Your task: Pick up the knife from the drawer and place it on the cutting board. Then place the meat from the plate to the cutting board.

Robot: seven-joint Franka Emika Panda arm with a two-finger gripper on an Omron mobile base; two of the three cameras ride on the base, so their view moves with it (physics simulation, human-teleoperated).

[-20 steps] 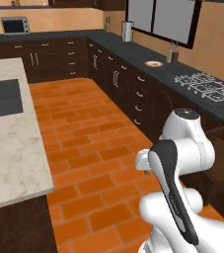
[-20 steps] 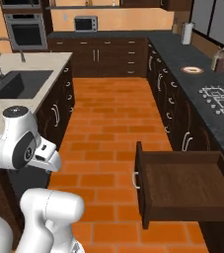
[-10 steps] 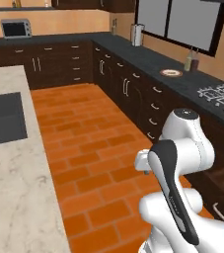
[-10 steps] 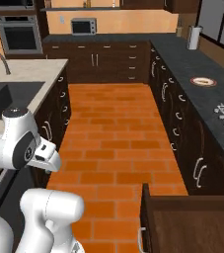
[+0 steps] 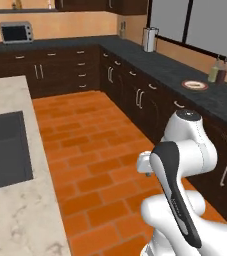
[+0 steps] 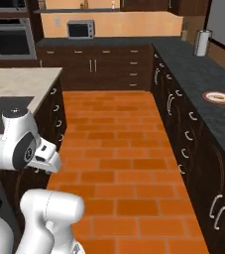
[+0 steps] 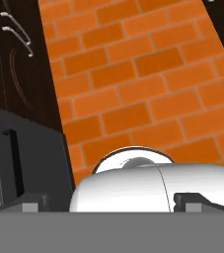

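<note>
A round white plate (image 5: 195, 85) (image 6: 218, 96) with a red-orange rim sits on the dark counter along the right wall. A small tan piece, the meat (image 6: 217, 95), lies at its middle. My gripper (image 7: 114, 202) is open, its two dark fingertips (image 7: 32, 202) far apart with nothing between them. It points down at the orange brick floor (image 7: 133, 74), folded close to the arm, well short of the plate. The knife, the drawer and the cutting board are out of view.
Dark cabinets with white handles (image 6: 183, 134) line the right and back walls. A paper towel roll (image 5: 150, 39) and two bottles (image 5: 217, 72) stand on the counter. A microwave (image 6: 81, 30) is at the back; the island with its sink (image 5: 2, 150) is on the left.
The whole picture has shifted, so the base has driven along the aisle. The open drawer has passed out of the right base view and the plate is nearer. The gripper has stayed open.
</note>
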